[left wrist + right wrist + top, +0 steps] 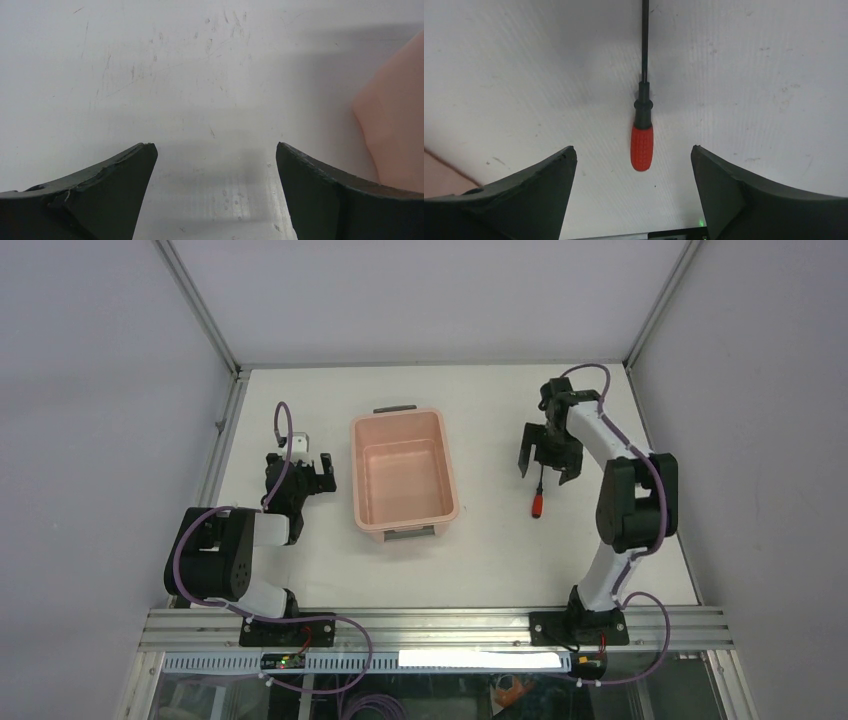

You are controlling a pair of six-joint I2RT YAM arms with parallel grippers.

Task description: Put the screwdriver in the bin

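**Screwdriver (539, 498) Left Outside the Bin (354, 465), Both Hands Open**

Top external view: The bin is seen standing upright on the white counter (490, 550), with its long sides running away from the arm bases. The screwdriver is laid flat on the counter to the right of the bin, well apart from it. Its red handle is turned toward the near edge and its black shaft is pointed away. The right hand (546, 473) is held over the shaft end, also to the right of the bin, with its jaws spread wide and nothing gripped. The left hand (316, 476) is placed to the left of the bin, near its long wall; no contact with the wall can be made out.

Left wrist view: The two dark fingers (100, 190) are shown set far apart, with only scratched counter between them. Nothing is held. A curved pink part of the bin is caught at the right edge.

Right wrist view: The screwdriver is framed between the widely parted fingers (524, 195) and is touched by neither. The handle is shown nearer the camera, and the shaft runs up out of the frame. A pink sliver of the bin is seen at the lower left corner.
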